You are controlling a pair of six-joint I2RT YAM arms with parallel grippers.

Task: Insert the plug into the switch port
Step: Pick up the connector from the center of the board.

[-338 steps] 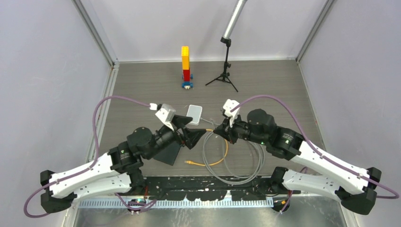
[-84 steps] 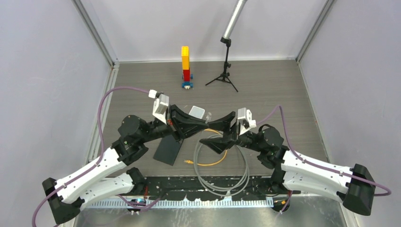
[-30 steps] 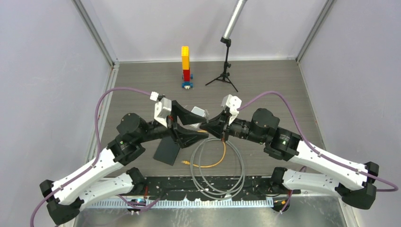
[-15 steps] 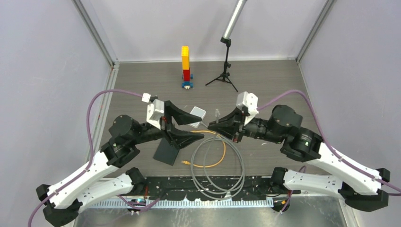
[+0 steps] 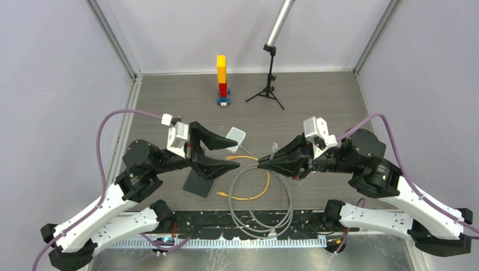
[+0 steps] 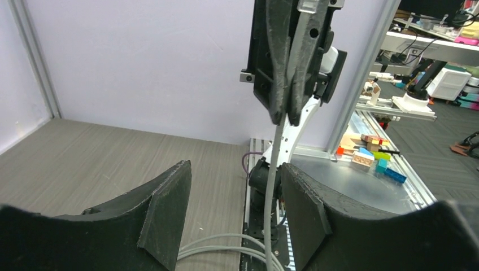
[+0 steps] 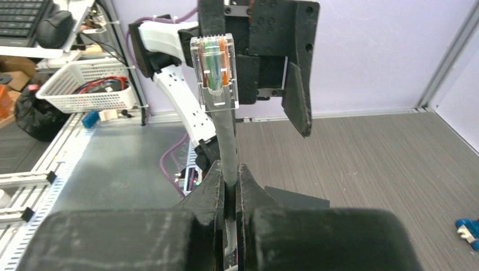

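The small white switch box lies on the table in the top view; its port does not show. My left gripper is open just left of the box, its upper finger beside it, with nothing between the pads. My right gripper is shut on the grey cable just below the clear plug, which sticks up to the right of the box. In the right wrist view the plug stands upright above my gripper. In the left wrist view the grey cable hangs beyond my open gripper.
A black pad lies by the left arm. The grey cable's coil and a thin orange cable lie at the near middle. A yellow-red brick tower and a small tripod stand at the back.
Both arms have drawn apart: the left gripper moved left, away from the box, and the right gripper moved right, carrying the plug with it. The left gripper is less wide open than at first.
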